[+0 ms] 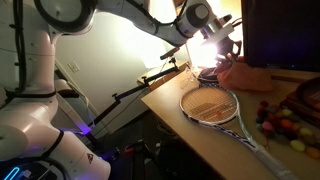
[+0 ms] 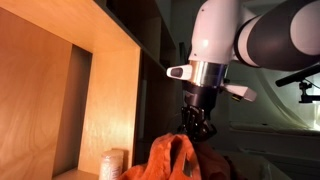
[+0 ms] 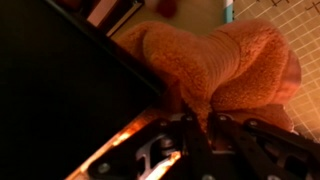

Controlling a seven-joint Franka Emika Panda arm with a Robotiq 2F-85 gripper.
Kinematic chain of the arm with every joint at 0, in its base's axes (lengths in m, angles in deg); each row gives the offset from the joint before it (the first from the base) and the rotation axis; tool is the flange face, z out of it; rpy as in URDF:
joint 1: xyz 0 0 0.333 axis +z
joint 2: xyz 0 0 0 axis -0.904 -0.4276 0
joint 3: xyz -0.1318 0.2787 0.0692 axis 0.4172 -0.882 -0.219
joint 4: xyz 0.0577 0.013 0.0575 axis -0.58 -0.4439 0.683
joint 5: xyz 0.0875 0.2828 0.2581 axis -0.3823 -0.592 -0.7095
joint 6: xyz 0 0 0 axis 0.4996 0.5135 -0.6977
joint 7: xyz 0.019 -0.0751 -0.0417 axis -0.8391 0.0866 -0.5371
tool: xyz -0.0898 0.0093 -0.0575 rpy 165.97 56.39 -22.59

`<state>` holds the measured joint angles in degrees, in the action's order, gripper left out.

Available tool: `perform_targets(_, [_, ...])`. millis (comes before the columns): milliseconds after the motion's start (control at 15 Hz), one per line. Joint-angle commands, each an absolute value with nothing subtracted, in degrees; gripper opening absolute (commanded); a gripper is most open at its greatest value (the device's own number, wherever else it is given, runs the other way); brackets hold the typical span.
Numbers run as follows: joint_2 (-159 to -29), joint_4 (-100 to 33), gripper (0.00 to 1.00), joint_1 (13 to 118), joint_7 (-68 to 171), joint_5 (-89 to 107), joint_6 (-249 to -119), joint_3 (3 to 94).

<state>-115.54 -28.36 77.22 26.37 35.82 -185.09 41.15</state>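
Note:
An orange fleecy cloth point(image 3: 235, 55) lies bunched on the wooden desk point(image 1: 185, 135), seen in both exterior views as a rumpled heap point(image 1: 246, 75) point(image 2: 170, 160). My gripper point(image 3: 197, 122) comes down onto it from above point(image 2: 194, 128) and is shut on a raised fold of the cloth. In the wrist view the two dark fingers point(image 3: 184, 138) stand close together with a narrow ridge of orange fabric pinched between them. Bright lamp glare partly hides the gripper point(image 1: 222, 50) in an exterior view.
A tennis racket point(image 1: 210, 103) lies flat on the desk near the cloth. Small colourful pieces point(image 1: 285, 125) sit to the right, a dark screen point(image 1: 280, 30) behind. A wooden shelf unit point(image 2: 60, 90) and a pale cup point(image 2: 113, 163) stand beside the cloth. A dark panel point(image 3: 60, 80) borders it.

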Motion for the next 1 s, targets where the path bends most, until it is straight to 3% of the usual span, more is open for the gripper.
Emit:
perform_targets(0, [-113.9, -24.7, 0.09, 79.8, 27.9, 38.4, -183.5, 42.8])
perform_targets(933, [-118.1, -10.9, 0.08, 84.1, 26.1, 45.5, -183.4, 42.6])
